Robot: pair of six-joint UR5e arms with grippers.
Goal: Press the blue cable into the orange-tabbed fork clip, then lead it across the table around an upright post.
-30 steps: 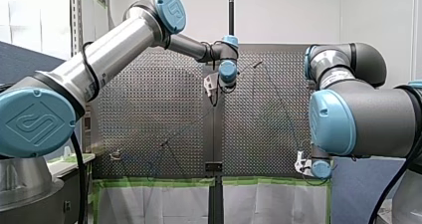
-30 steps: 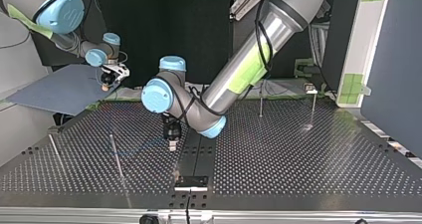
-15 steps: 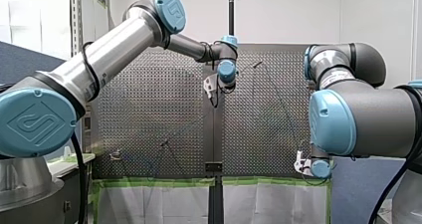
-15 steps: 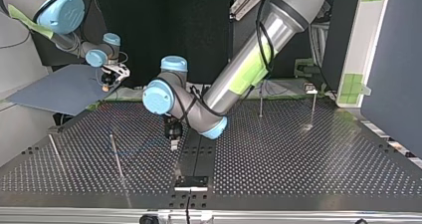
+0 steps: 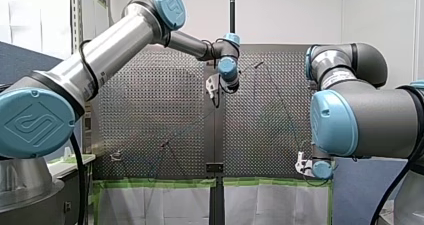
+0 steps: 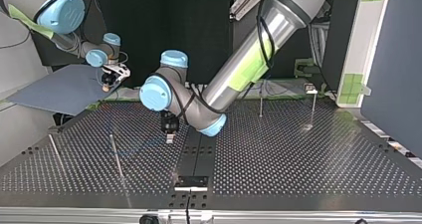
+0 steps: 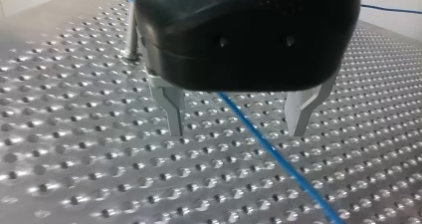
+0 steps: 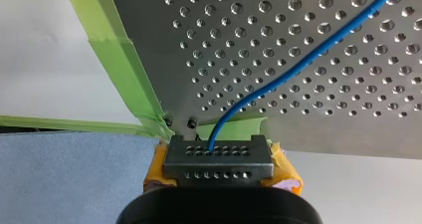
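The left gripper (image 6: 169,136) has lifted a little and swung toward eleven o'clock in the top view since a second ago, its wrist turned with it. It hangs low over the perforated tabletop (image 6: 298,164) near the middle seam. In the left wrist view its metal fingers (image 7: 174,109) are spread wide, and the blue cable (image 7: 278,159) is stretched above the tabletop, running between them without touching either. A thin upright post (image 6: 115,154) stands at about eight o'clock from this gripper in the top view.

The right gripper (image 6: 110,79) is off the tabletop's far corner, at ten o'clock from the left one. In the right wrist view its yellow pads (image 8: 286,169) are clenched on a black connector block (image 8: 219,154). The cable comes out of the block and runs up across the holes, away from the green tape (image 8: 119,59) on the edge.
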